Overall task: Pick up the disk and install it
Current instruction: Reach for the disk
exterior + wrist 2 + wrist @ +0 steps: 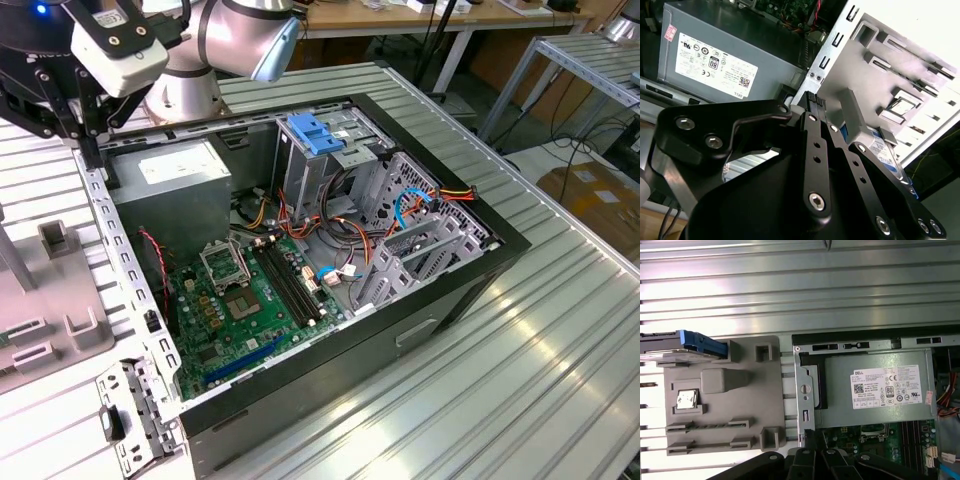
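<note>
One disk [687,343] sits on the grey holder [745,390], apart from the gripper [809,436].

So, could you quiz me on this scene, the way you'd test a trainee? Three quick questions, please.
1. Choose one: the rails on the disk are A red, B blue, C green.
2. True or false: the disk sits inside the case.
3. In a word: what does the gripper hold?

Key: 1 B. 2 false: it rests on the grey holder beside the case. 3 nothing.
</note>
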Robot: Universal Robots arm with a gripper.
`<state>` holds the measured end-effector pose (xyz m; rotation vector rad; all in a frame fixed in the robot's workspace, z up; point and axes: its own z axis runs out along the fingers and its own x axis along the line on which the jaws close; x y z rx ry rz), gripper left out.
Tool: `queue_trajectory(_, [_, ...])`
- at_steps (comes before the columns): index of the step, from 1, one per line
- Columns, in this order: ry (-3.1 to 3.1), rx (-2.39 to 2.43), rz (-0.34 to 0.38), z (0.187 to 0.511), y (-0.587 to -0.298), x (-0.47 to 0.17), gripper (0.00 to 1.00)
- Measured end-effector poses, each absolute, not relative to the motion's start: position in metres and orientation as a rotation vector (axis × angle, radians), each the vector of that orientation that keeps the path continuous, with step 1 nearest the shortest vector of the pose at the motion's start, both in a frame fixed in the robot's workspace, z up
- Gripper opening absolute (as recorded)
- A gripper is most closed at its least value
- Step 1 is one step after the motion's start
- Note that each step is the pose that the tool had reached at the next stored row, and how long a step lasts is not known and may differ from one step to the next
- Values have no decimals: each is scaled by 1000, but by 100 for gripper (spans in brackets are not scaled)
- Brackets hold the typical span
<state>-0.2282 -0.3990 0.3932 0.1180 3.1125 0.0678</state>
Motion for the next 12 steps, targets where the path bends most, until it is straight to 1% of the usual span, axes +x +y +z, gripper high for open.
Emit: queue_trajectory(12, [3112,118,68,393,-399,-236,11])
